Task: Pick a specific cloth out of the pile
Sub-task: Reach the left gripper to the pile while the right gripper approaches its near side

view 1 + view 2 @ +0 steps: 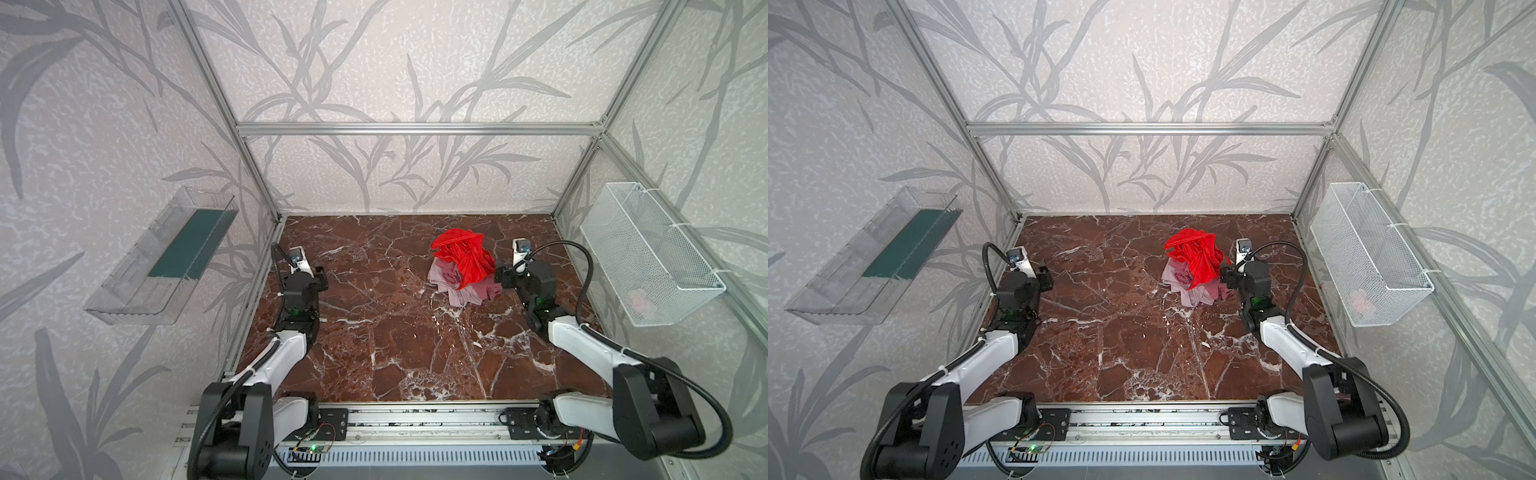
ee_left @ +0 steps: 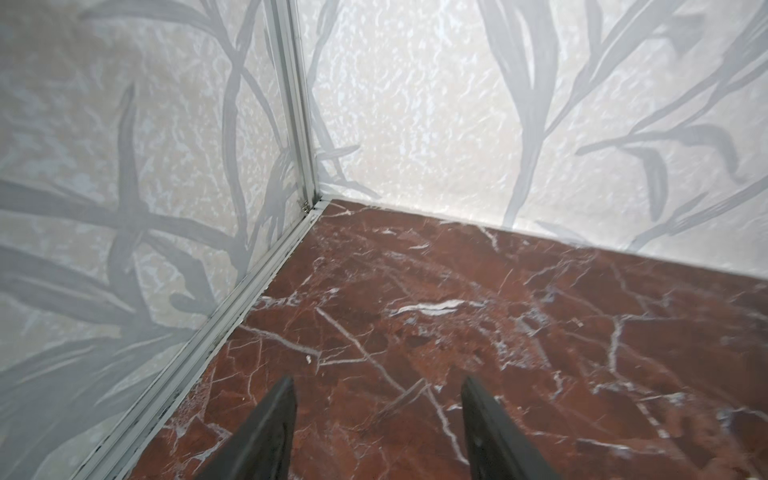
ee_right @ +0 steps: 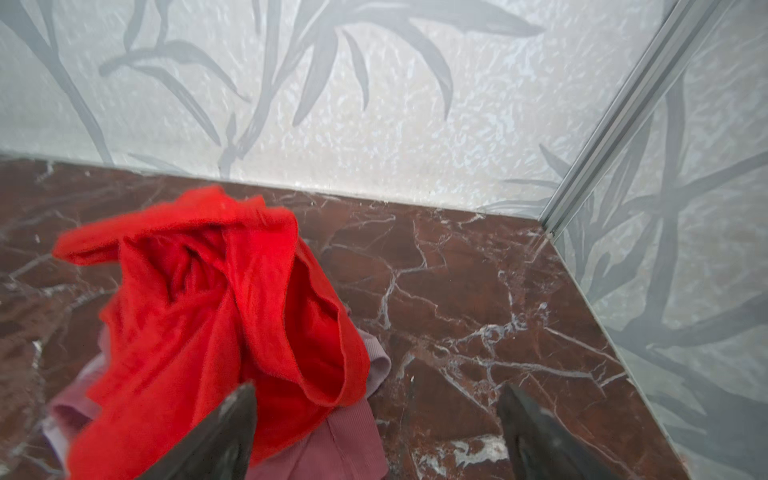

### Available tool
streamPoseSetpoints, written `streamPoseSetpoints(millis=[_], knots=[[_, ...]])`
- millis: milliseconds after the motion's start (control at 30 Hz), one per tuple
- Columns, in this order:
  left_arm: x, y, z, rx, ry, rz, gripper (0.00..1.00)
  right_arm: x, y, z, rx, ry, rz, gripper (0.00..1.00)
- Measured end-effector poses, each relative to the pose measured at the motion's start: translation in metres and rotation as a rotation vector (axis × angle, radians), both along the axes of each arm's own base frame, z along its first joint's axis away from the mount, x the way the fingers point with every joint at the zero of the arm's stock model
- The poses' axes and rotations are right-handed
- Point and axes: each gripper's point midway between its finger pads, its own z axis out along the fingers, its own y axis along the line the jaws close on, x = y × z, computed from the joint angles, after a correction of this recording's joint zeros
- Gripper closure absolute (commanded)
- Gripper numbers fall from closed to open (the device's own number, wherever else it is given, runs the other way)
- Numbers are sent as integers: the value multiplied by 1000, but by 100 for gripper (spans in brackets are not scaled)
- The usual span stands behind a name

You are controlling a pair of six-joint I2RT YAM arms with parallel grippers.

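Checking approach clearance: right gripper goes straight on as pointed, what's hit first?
Probably the red cloth: one side of the right gripper overlaps its lower fold in the wrist view; the other side faces bare table. Depth unclear.

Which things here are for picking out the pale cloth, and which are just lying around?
For the job: pale lilac-pink cloth, pile, right tool.
Just lying about: clear tray, white wire basket.

No legible text, label, brand, number or sign in any view; any print on circuit board [image 1: 311,449] below front rail [image 1: 415,424] too small to tell
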Motion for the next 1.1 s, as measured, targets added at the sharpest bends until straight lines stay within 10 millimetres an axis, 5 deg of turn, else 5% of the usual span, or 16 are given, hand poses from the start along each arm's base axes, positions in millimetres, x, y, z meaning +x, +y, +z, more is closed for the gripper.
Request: streamPoseSetpoints(millis=[133,300,500,700,900,1100], knots=[[6,-47,20,-58,23,-122,45,-5,32,29,37,39,63,14],[17,-123,9,-131,151,-307,50,-23,59,8,77,190,122,15],[13,-254,-33,-204,353,-602,56,-38,51,-20,130,339,74,15],[-19,-360,-86,-209,534,-812,60,-41,20,-15,247,369,6,16],[-43,-415,-128,-171,670,-897,60,-44,3,2,327,332,-17,16],[-44,-439,-142,-154,719,-914,60,-48,6,3,358,333,6,16]])
